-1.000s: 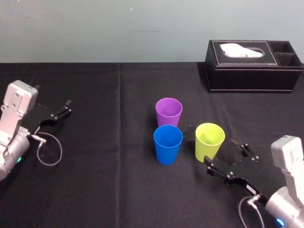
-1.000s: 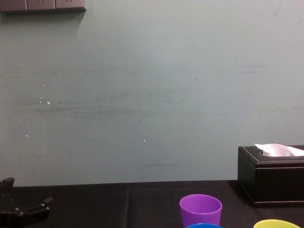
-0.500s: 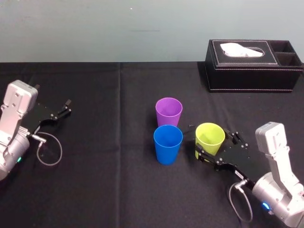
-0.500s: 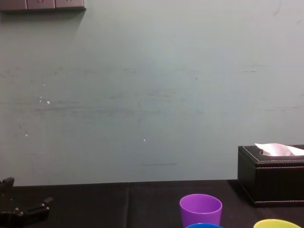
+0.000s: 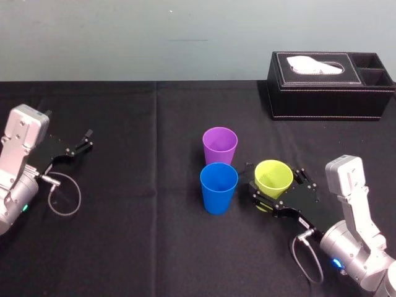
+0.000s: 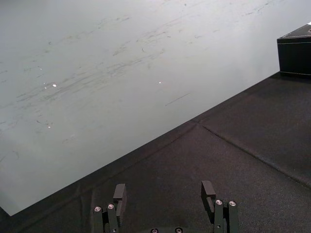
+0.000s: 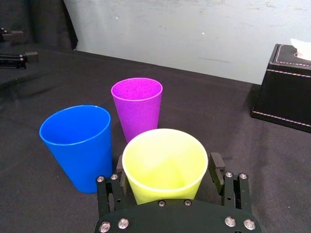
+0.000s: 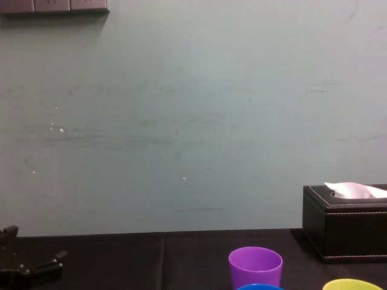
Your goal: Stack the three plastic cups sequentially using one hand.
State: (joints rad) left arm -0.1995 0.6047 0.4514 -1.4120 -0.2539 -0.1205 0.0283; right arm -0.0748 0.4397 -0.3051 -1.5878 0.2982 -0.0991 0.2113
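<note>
Yellow-green cup (image 5: pixel 273 176) stands upright on the black table (image 5: pixel 154 247), just right of the blue cup (image 5: pixel 218 187). My right gripper (image 5: pixel 276 181) straddles it, fingers apart, gripping nothing. Next, I judge: close gently, lift, nest into blue. Left gripper (image 5: pixel 78 145) rests far left.

The left gripper (image 6: pixel 164 187) hangs with its jaws spread wide over the black-clothed bench (image 6: pixel 233 145). From it, a black box (image 6: pixel 295 51) stands far off at two o'clock; a pale wall (image 6: pixel 121 48) rises at twelve.
</note>
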